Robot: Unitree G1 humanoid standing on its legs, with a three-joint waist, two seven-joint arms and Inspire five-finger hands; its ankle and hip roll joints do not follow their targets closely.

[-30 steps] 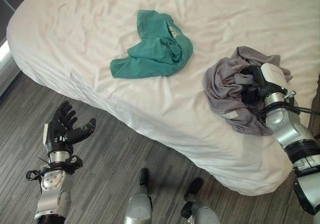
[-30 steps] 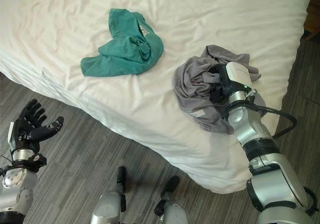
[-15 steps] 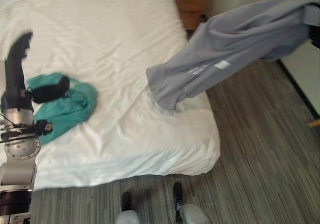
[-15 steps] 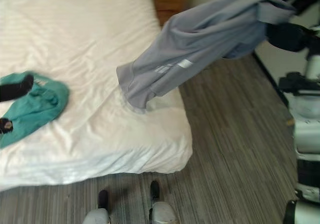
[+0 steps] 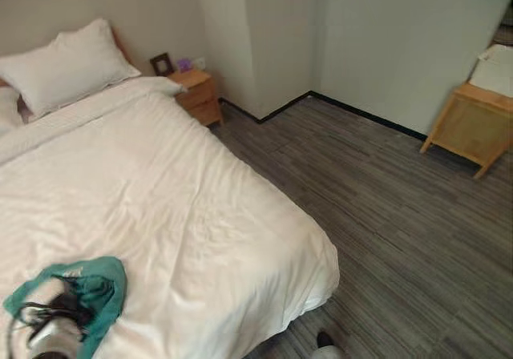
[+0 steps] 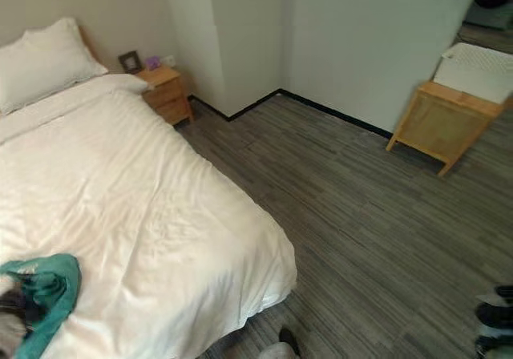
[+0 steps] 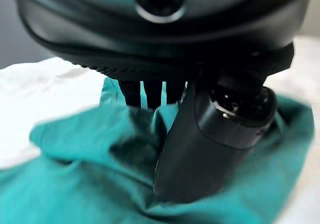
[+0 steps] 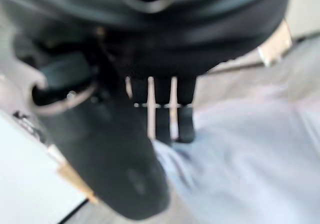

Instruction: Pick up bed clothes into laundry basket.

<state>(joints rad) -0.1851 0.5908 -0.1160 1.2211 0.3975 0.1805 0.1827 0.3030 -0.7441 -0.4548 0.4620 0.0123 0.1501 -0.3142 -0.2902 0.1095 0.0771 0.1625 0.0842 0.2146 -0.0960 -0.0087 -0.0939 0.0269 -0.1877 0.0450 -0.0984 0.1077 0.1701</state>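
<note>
Teal garment [image 5: 100, 283] nr bed [image 5: 200, 239] edge, left hand [image 7: 200, 134] closing on it.

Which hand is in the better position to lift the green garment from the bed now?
The left. In the left wrist view the left hand is pressed into the teal garment on the bed. In the right wrist view the right hand is against grey cloth, so it seems occupied.
</note>
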